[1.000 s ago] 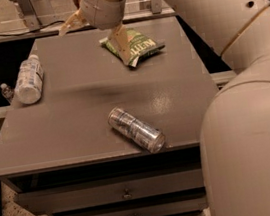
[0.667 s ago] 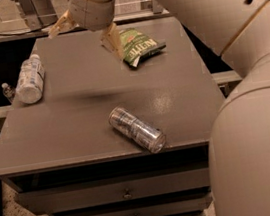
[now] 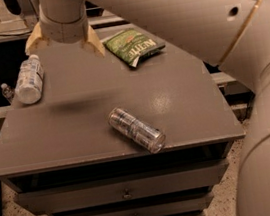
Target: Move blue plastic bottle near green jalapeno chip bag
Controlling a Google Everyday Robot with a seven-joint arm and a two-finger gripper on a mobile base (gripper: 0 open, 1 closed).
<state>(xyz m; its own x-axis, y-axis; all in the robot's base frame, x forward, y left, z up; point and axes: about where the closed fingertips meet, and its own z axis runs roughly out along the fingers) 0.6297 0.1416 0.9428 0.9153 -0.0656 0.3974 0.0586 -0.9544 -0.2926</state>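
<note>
One arm, reach phase by the look of it: the end effector [image 3: 65, 44] hangs over the back-left part of the surface [image 3: 79, 138], fingers spread w/ nothing btwn them. Blue plastic bottle [image 3: 28, 79] lies on its side by the left edge, ungrasped. Green jalapeno chip bag [image 3: 133, 47] sits near the back edge, well apart. Silver can [image 3: 136, 129] lies near the front edge. Next move prob. needs a shift left, then descent onto the bottle.

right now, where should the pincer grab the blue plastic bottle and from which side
Mid-body, across the label, from above: the blue plastic bottle lies on its side near the table edge, round sides exposed. The pincer hangs open just right of it.
</note>
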